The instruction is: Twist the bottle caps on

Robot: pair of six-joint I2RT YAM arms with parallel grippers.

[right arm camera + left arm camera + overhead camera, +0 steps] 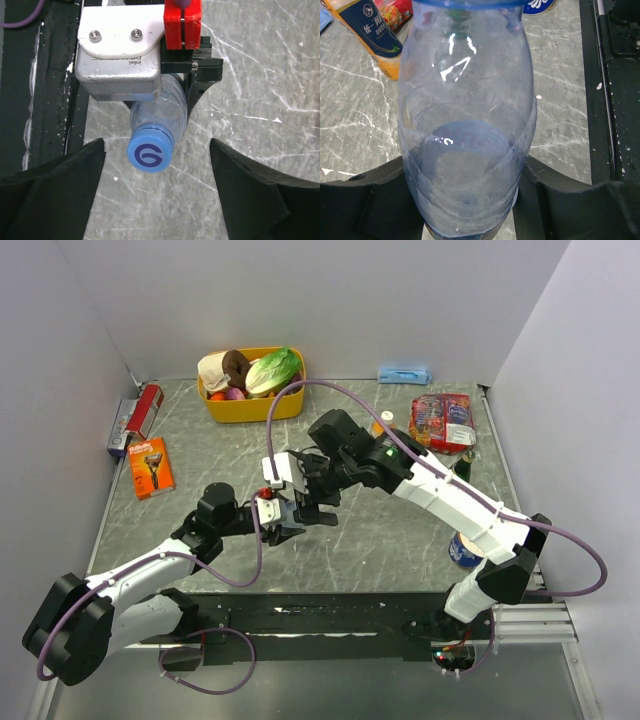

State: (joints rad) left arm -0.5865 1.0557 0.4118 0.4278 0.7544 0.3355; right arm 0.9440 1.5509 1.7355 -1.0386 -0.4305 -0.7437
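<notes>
The water bottle [470, 125] fills the left wrist view, and its top is cut off there. The orange bottle [370, 35] behind it is cut off too, so its top cannot be seen. From above, the water bottle is hidden under the two arms. They meet a little left of the middle of the surface [400, 530], closer to its near edge.

The left pincer [470, 200] holds the water bottle low down, one finger on each side. The blue cap [150, 152] sits on top of the bottle. How tight it is cannot be told. The right pincer [155, 195] is wide. The cap is between its fingers [55, 190] and touches neither.
</notes>
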